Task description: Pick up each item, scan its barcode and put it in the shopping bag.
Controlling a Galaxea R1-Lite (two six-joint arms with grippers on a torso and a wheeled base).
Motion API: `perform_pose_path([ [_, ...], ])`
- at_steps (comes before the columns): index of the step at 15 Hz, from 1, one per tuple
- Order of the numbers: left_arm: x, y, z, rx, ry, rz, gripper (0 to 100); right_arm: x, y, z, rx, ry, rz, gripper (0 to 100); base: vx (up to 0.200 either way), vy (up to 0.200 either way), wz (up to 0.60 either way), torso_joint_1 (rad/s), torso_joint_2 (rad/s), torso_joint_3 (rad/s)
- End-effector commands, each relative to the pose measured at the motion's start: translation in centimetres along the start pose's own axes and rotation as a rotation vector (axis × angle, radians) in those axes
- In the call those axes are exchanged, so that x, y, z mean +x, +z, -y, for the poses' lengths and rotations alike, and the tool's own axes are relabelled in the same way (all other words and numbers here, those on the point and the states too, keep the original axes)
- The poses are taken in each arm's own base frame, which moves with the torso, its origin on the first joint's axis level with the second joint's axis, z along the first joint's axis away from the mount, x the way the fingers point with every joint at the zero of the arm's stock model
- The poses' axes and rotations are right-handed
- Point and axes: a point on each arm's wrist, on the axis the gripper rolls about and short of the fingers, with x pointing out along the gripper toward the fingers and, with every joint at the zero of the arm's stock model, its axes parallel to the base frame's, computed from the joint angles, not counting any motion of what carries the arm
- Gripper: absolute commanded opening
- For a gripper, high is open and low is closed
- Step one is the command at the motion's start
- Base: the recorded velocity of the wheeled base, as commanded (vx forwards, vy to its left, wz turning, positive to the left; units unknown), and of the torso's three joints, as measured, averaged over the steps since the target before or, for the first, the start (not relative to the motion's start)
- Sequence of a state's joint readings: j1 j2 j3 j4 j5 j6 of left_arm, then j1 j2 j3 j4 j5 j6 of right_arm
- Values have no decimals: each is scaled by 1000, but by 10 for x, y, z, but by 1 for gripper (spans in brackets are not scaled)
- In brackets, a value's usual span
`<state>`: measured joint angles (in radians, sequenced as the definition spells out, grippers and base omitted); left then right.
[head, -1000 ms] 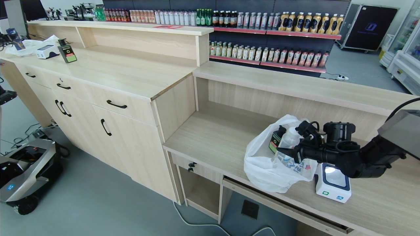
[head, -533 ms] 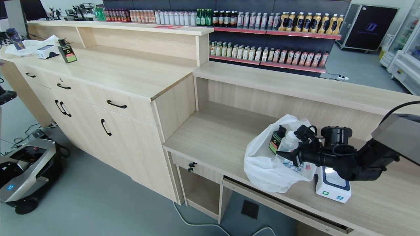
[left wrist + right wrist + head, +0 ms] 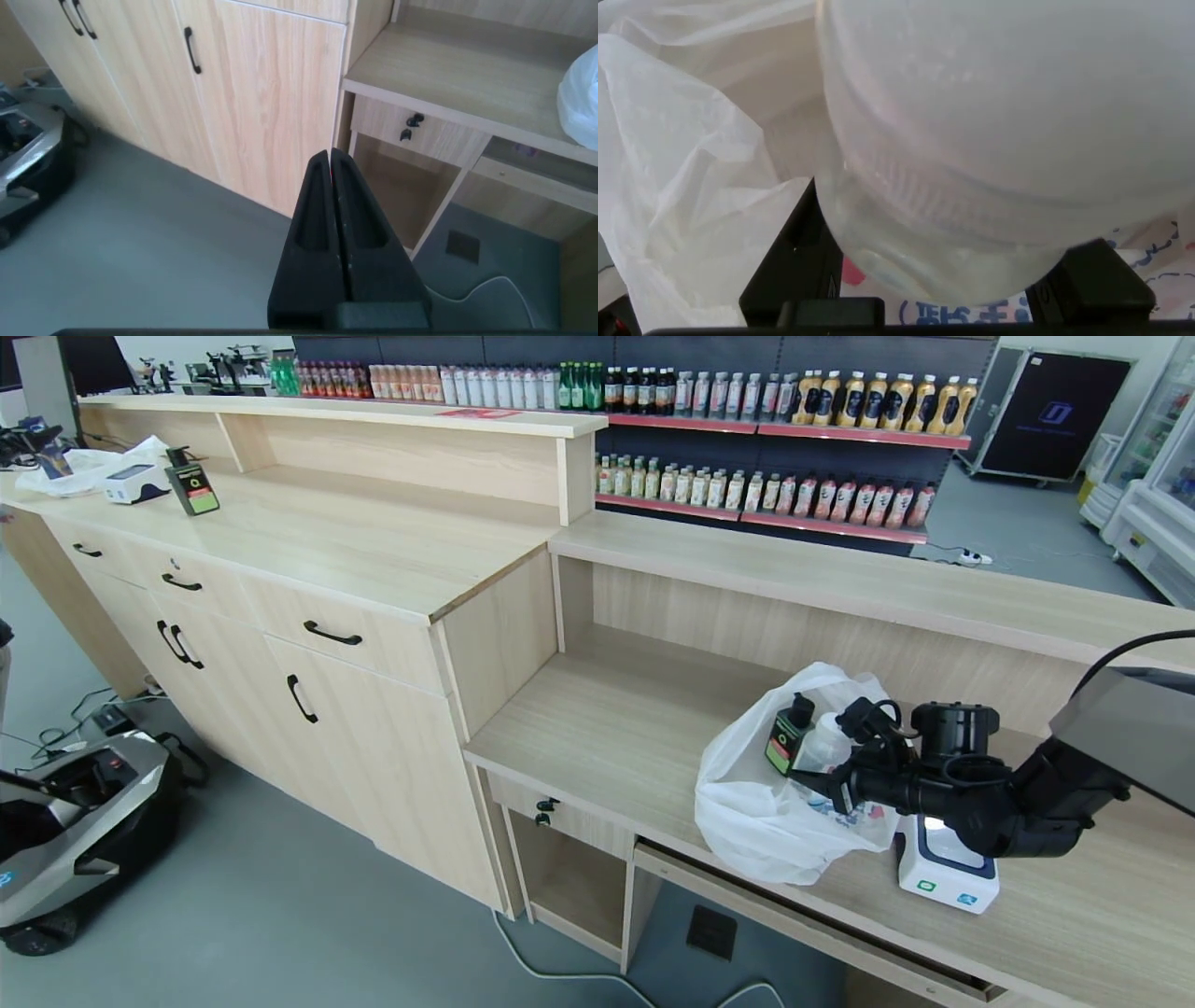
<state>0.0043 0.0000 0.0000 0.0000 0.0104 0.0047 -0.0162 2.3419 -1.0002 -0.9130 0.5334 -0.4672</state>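
My right arm (image 3: 1046, 793) comes in from the right edge of the head view. It lies almost level above the desk (image 3: 616, 728), with the wrist low and the right jaws pointing left into the mouth of the bag (image 3: 756, 812). Those jaws pinch a clear bottle (image 3: 822, 744) by its body, one finger on each side. In the right wrist view its pale, ribbed wall sits close against the lens, with white plastic crumpled behind it. The clear bottle is upright in the bag's open mouth at lower right of the head view, cap up, just beside a dark bottle (image 3: 787, 735) with a green label that stands inside the bag. The scanner (image 3: 945, 873) sits on the desk just right of the bag, under my wrist, with its window lit.

My left jaws are pressed together with nothing between them. They point nearly level toward the cabinet (image 3: 271, 84) fronts, well apart from the bag.
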Motion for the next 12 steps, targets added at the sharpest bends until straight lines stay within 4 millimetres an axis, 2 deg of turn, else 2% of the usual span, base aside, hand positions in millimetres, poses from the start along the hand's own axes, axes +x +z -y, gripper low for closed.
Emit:
perform_pose_path([
  [1,0,0,0,0,1,0,0,2,-7,-1,12,5,-20,0,0,0,0,0,0,0],
  [10,0,0,0,0,1,0,0,0,-9,5,49,-7,-18,0,0,0,0,0,0,0],
  [11,0,0,0,0,1,0,0,-2,-9,6,51,-11,-18,100,0,0,0,0,0,0],
  [12,0,0,0,0,1,0,0,-2,-9,6,52,-9,-19,100,0,0,0,0,0,0],
])
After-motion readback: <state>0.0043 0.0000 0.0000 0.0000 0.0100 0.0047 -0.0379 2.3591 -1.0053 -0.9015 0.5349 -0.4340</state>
